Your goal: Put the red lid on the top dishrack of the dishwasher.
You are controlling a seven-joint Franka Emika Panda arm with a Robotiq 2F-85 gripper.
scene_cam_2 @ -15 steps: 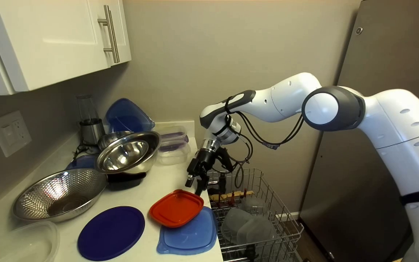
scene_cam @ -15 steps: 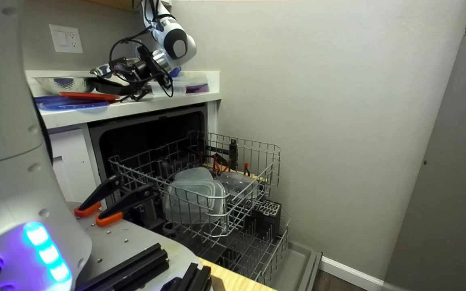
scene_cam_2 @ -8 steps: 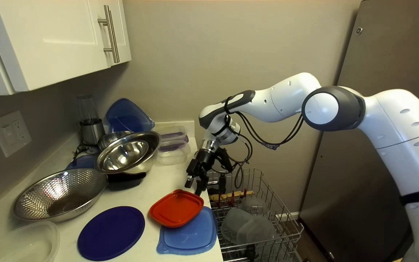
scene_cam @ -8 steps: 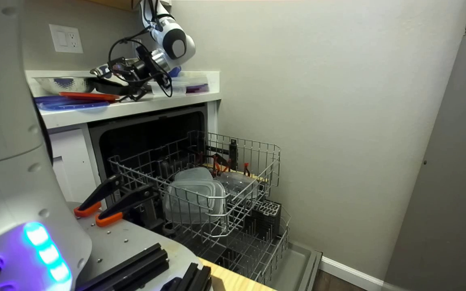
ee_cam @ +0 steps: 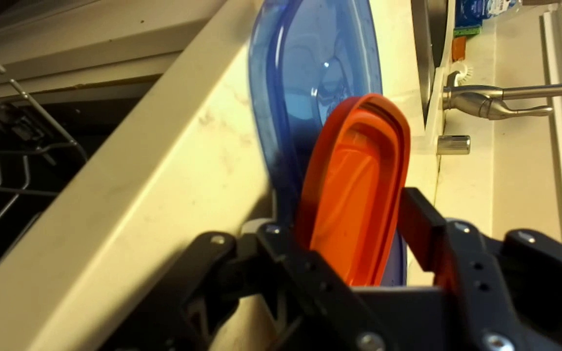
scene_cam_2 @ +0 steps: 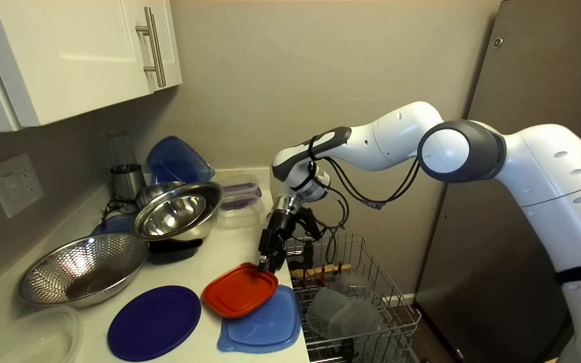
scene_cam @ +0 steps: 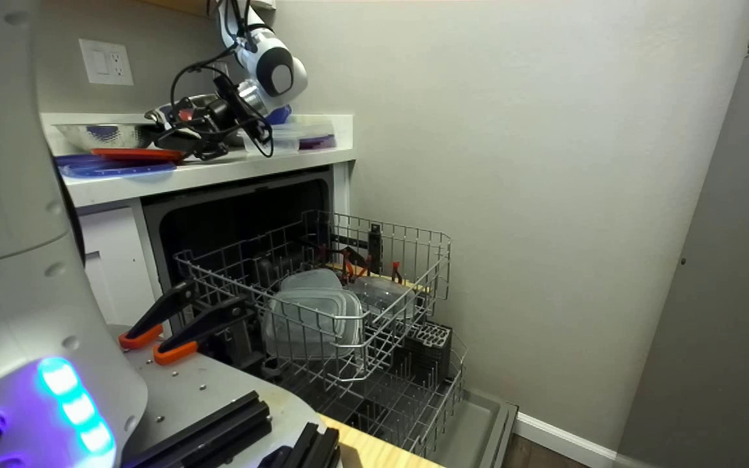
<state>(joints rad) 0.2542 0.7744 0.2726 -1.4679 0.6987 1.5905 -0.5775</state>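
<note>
Red lid [scene_cam_2: 240, 291] over the counter [scene_cam_2: 225, 252], partly on top of a translucent blue lid [scene_cam_2: 265, 333]; gripper [ee_cam: 347, 222] at its rim, jaws spread.
Wrist view: fingers [ee_cam: 422, 229] stand apart, one on either side of the lid; whether the pads press on it, cannot tell. In an exterior view the fingertips reach the lid's edge, with the arm [scene_cam_2: 386, 141] extending across the rack side. Round dark-blue lid [scene_cam_2: 154, 322] lies flat just beside; perforated steel bowl [scene_cam_2: 86, 272] and tilted steel bowls [scene_cam_2: 174, 214] also on the counter. Top dishrack [scene_cam: 436, 246], in both exterior views, stands out from the dishwasher [scene_cam: 244, 214], lower than the counter, carrying clear containers [scene_cam: 316, 318]. Lower wire rack [scene_cam: 400, 396] shows beneath it.
</note>
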